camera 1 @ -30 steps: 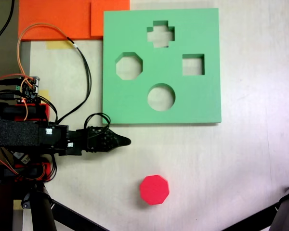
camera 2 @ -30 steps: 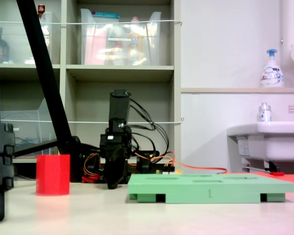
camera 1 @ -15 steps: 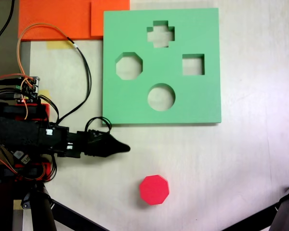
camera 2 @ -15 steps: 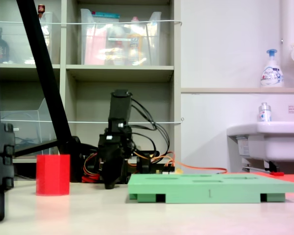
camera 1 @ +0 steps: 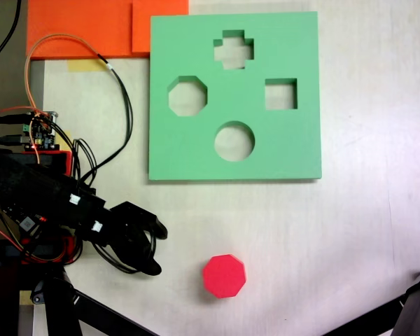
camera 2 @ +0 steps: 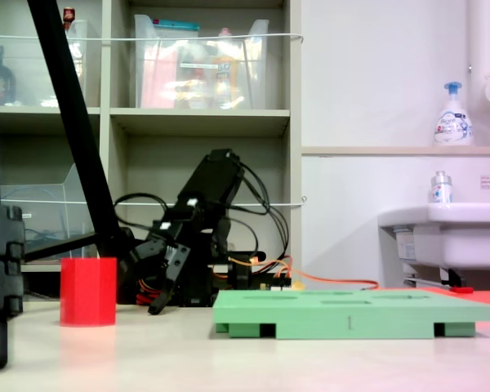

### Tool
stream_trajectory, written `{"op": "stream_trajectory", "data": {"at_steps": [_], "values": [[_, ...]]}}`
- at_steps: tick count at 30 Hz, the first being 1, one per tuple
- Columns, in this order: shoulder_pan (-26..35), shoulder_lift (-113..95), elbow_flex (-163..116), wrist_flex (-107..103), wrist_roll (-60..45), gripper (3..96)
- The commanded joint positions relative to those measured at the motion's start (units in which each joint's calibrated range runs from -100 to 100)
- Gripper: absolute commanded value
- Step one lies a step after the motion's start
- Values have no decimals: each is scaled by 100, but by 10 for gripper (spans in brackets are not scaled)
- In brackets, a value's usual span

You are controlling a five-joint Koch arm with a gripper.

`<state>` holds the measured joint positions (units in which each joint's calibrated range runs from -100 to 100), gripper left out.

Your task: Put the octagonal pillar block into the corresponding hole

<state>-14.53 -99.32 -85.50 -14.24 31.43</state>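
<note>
Standing clear red octagonal pillar block [camera 1: 224, 276], claw [camera 1: 156, 247] agape beside, green board [camera 1: 294, 147] apart

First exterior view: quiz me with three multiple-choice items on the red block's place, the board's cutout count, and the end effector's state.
1. Where is the red block?
A. in the octagonal hole
B. on the table below the green board
C. in the end effector

2. How many cutouts in the green board?
A. two
B. four
C. six

3. The end effector is:
A. open, empty
B. shut on the block
C. out of view

Answers: B, the block sits apart from the board; B, cross, octagon, square, circle; A, its jaws are spread beside the block.
</note>
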Motion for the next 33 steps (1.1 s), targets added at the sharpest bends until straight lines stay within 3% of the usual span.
{"op": "stream_trajectory", "data": {"at_steps": [1, 5, 11, 17, 26, 33], "values": [[-34, -68, 1371, -2991, 308, 441], [-29, 113, 3276, -4743, 557, 441], [-73, 3954, 7742, -8576, 557, 442], [-24, 4973, 9617, -8576, 557, 542], [15, 6636, 11112, -8576, 718, 915], [176, 8465, 11411, -8576, 708, 931]]}}
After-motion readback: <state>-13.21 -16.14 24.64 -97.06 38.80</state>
